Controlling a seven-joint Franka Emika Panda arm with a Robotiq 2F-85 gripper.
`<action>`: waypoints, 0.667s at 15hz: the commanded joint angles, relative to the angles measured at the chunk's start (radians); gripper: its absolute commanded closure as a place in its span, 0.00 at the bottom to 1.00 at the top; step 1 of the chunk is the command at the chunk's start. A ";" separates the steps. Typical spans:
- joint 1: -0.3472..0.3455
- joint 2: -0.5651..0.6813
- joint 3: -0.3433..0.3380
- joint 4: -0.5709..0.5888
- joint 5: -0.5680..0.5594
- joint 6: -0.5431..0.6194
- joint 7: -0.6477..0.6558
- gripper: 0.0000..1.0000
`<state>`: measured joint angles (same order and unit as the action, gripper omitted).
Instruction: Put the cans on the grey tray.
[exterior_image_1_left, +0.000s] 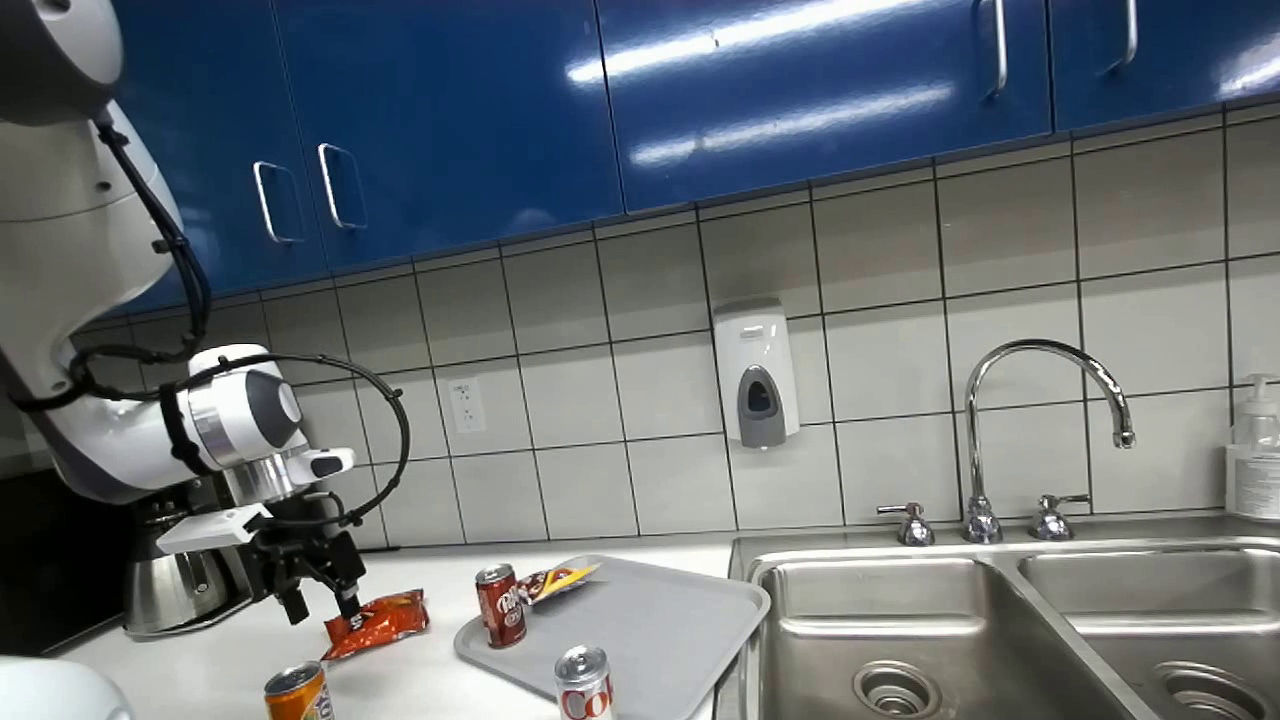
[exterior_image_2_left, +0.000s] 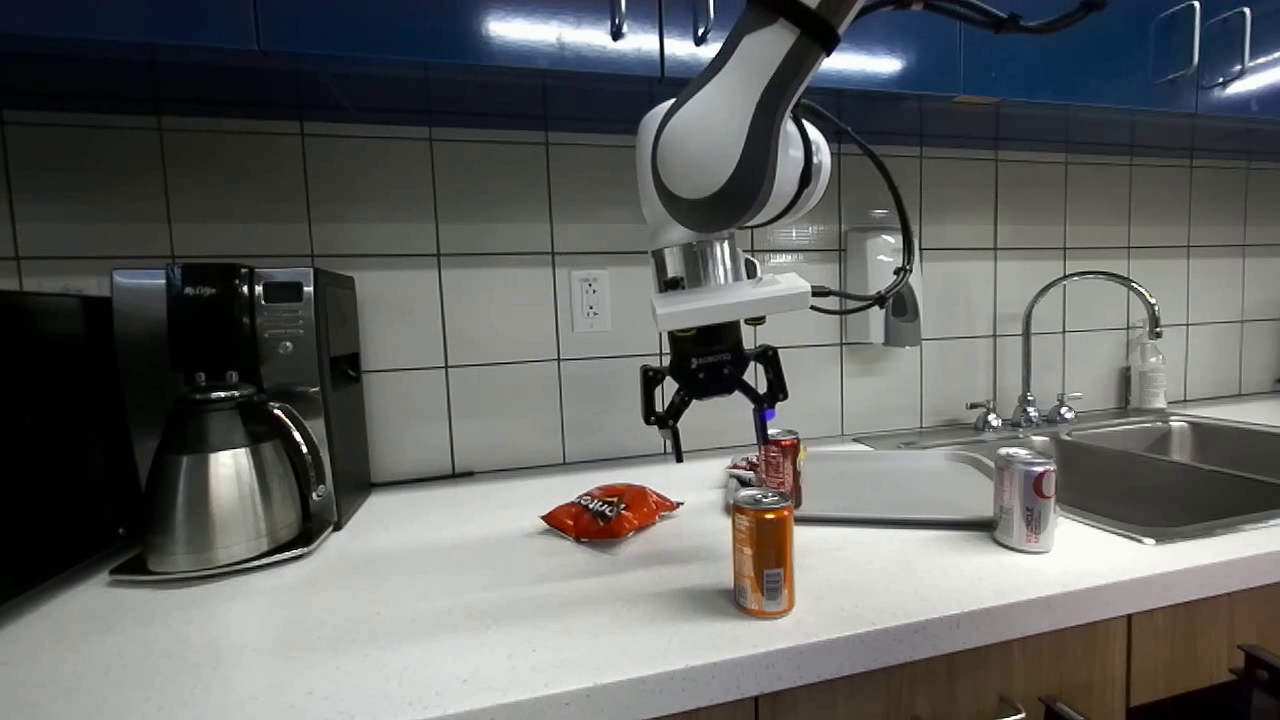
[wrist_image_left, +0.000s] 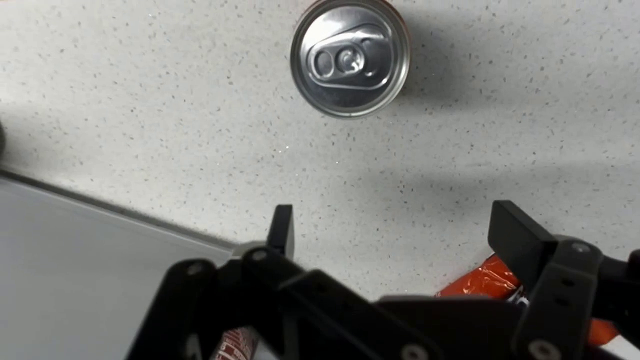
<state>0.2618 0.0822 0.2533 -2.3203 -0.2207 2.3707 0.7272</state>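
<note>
A dark red can (exterior_image_1_left: 503, 608) stands upright on the corner of the grey tray (exterior_image_1_left: 650, 630). On the counter, off the tray, an orange can (exterior_image_2_left: 763, 560) stands near the front edge; its top (wrist_image_left: 350, 60) shows in the wrist view. The silver-white can (exterior_image_2_left: 1025, 505) is upright on the counter just in front of the tray; its base is cut off in an exterior view. My gripper (exterior_image_2_left: 720, 449) hangs above the counter behind the orange can, fingers wide apart. Between its fingertips in the wrist view (wrist_image_left: 392, 215) bare counter and part of the orange-red snack packet show.
An orange-red snack packet (exterior_image_2_left: 612, 512) lies on the counter below and beside the gripper. A small packet (exterior_image_1_left: 550, 582) rests on the tray next to the dark red can. A coffee maker (exterior_image_2_left: 340, 400) stands at the back; a steel sink (exterior_image_1_left: 880, 620) adjoins the tray.
</note>
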 joint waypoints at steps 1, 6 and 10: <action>0.004 -0.013 -0.012 -0.031 0.039 0.009 -0.020 0.00; 0.005 -0.007 -0.009 -0.064 0.096 0.026 -0.045 0.00; 0.004 -0.010 -0.010 -0.090 0.136 0.032 -0.059 0.00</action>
<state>0.2618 0.0855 0.2483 -2.3839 -0.1220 2.3849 0.7018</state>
